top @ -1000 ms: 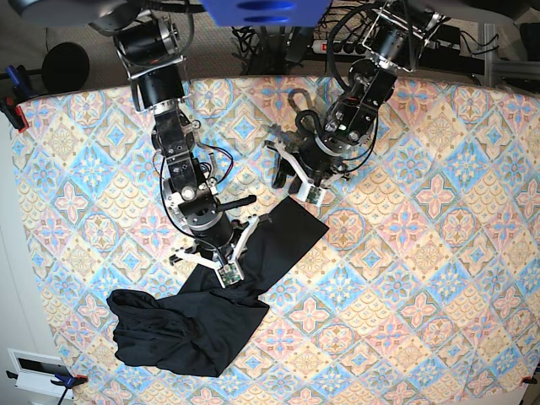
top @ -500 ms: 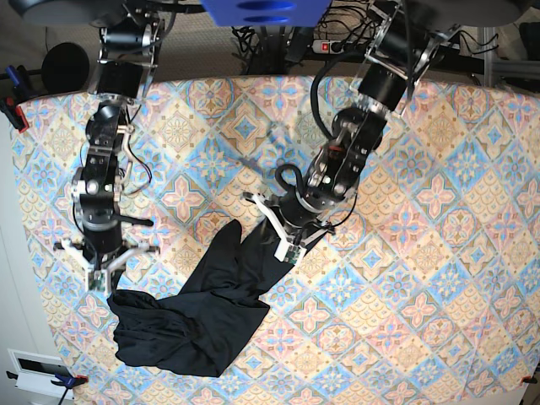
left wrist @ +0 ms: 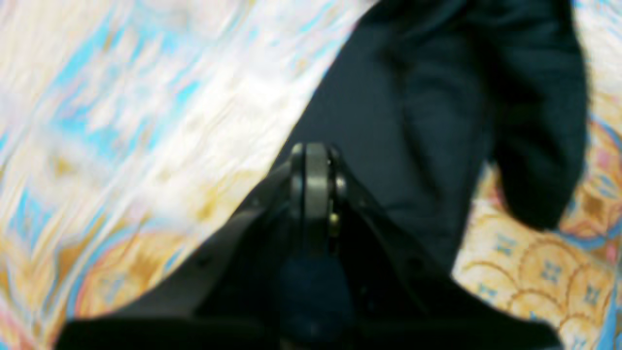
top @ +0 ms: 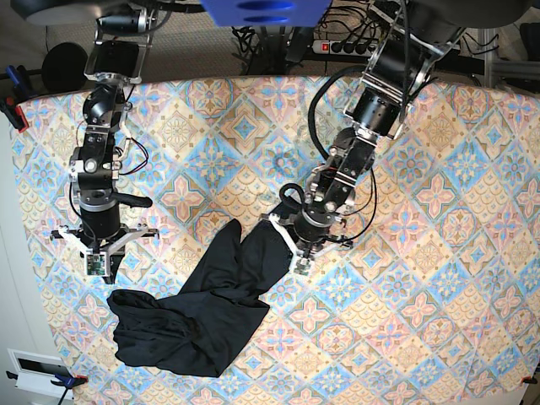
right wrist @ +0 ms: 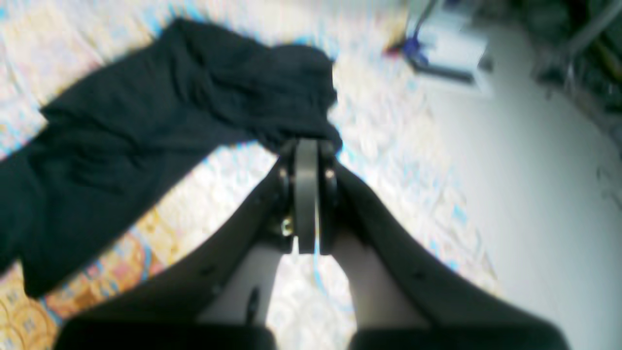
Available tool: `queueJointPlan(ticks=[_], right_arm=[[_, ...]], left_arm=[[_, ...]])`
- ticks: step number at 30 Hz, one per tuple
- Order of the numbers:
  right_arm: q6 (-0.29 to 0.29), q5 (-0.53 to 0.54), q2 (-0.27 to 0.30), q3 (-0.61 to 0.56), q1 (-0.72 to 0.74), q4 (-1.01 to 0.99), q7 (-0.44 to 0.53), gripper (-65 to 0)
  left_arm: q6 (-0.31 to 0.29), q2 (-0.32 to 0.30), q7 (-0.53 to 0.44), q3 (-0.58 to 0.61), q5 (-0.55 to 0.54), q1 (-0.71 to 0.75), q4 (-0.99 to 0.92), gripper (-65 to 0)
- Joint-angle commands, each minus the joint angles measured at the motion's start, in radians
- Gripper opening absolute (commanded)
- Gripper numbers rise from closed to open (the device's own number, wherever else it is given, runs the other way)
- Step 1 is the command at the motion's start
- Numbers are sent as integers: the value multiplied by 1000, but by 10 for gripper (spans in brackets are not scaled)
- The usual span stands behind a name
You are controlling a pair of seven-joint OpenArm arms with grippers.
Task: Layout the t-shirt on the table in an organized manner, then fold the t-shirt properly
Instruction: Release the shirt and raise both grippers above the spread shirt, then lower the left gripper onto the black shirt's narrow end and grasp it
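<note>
My base view looks straight down from high over the table (top: 439, 278), both wrist views ride close behind their fingers, blurred, all three share the t-shirt (top: 211, 312).

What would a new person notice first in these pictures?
First, the black t-shirt, lying crumpled near the front left corner of the table, on a cloth with a bright pastel diamond pattern. The left gripper is shut at the shirt's upper right end, though a grip on the cloth cannot be confirmed. The right gripper hangs shut high over the table near the bunched left end.
</note>
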Motion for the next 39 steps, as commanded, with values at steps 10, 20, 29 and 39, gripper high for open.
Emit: queueJointPlan(ticks=[10, 20, 29, 39], right_arm=[[-6, -2, 10, 36, -8, 15, 50, -650], [-6, -2, 10, 63, -8, 12, 50, -650], [-6, -2, 7, 63, -8, 14, 50, -650], [-6, -2, 4, 63, -57, 28, 70, -650]], left_arm=[[3, -26, -1, 3, 117, 206, 8, -650], [-67, -190, 111, -3, 113, 469, 357, -650], [-78, -293, 130, -5, 111, 607, 554, -650], [-78, -48, 58, -100, 116, 399, 559, -650]])
